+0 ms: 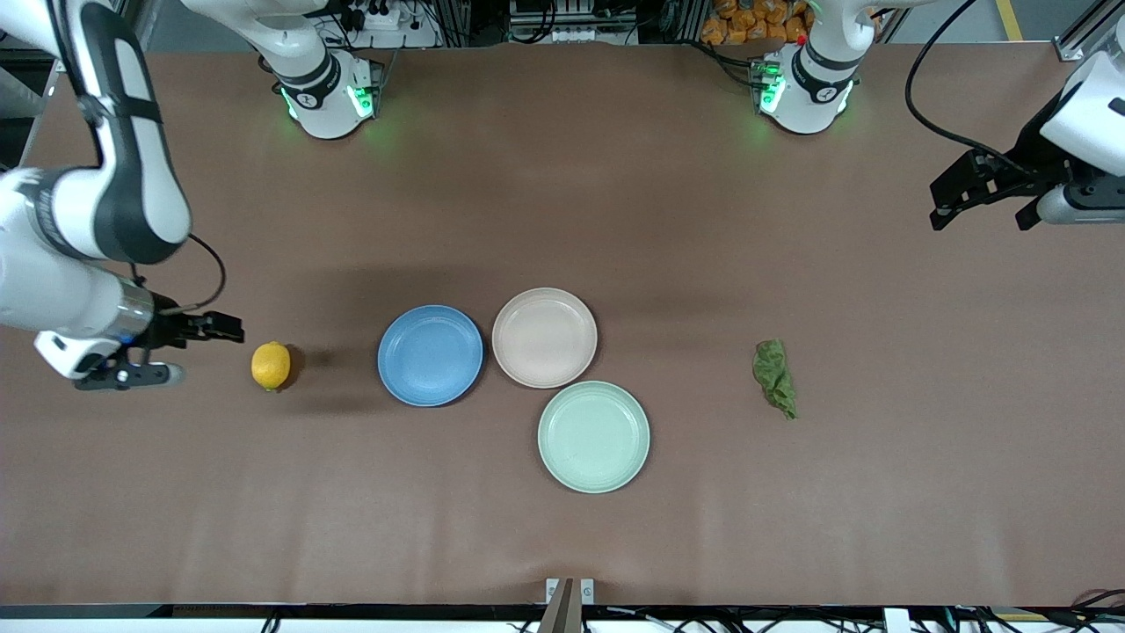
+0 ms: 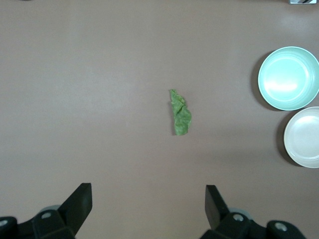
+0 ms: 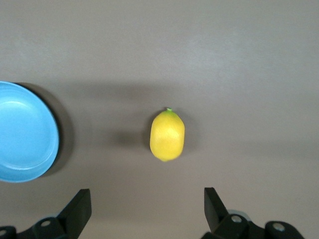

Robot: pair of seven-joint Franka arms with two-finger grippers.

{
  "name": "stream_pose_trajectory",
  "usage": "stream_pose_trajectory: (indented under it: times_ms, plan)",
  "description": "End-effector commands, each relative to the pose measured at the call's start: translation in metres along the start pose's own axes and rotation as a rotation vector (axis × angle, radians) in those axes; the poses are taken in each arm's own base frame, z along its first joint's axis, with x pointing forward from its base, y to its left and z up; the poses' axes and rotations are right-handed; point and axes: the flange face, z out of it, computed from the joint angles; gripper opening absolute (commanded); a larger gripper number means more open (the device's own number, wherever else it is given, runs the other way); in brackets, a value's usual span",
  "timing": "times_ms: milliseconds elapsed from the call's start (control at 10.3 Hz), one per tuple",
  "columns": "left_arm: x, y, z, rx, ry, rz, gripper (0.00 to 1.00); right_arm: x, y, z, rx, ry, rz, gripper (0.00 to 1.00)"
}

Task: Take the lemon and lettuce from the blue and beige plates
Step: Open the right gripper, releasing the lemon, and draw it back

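Lemon (image 1: 271, 366) and lettuce (image 1: 774, 378) lie on the bare table (image 1: 562, 527), off all plates. Lemon: firm, rounded, likely slippery; grip across its middle. Lettuce: limp, light; pinch its centre. Left gripper (image 1: 984, 198) and right gripper (image 1: 180, 352) hover with jaws spread.

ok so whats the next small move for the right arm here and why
Probably nothing but a retreat: the lemon already lies on the table beside the empty blue plate, toward the right arm's end, and the right gripper is open and apart from it. The lettuce is also off the beige plate, with the left gripper open and well away.
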Motion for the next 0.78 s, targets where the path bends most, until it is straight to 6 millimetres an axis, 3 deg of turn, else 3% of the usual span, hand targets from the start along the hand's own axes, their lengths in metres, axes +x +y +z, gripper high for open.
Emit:
stream_pose_trajectory:
  times_ms: [0,390,682]
  plan:
    - [-0.001,0.0,-0.005,0.006,-0.009,0.014,1.0,-0.014,0.01,-0.047,0.02,0.022,0.03,1.0]
    - [-0.001,-0.002,0.003,0.008,-0.05,0.007,1.0,-0.053,0.014,-0.113,0.027,0.055,0.035,1.0]
    - [0.0,-0.009,0.01,-0.005,-0.082,-0.043,1.0,-0.066,0.012,-0.138,0.027,0.034,0.027,1.0]
